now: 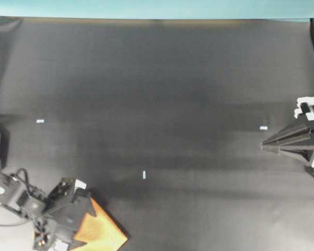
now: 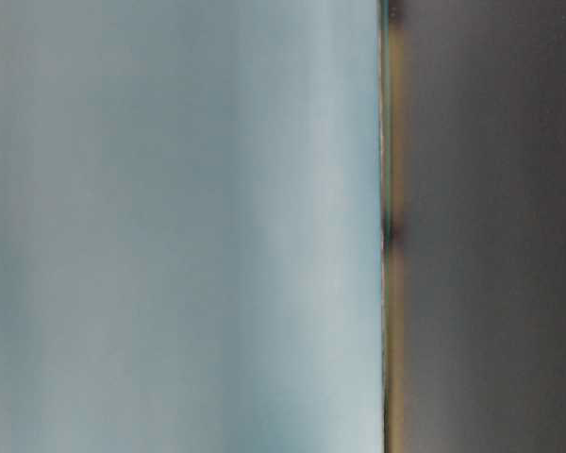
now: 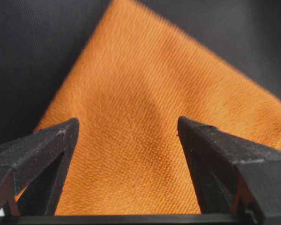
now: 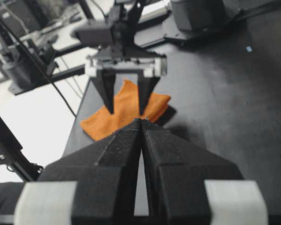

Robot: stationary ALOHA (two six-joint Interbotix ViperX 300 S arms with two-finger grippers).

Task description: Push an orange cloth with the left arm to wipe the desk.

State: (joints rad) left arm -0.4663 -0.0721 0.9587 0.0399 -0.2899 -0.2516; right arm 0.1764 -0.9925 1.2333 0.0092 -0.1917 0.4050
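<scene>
Straddling the orange cloth (image 3: 145,136) on the desk (image 1: 162,83), left hand (image 3: 126,129) spread.

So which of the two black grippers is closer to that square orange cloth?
Left. The left gripper hangs open right over the square orange cloth; the right gripper sits shut, far across the desk.

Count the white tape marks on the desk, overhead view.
3: one at left, one near the middle, one at right by the right gripper. The left arm may hide others.
</scene>
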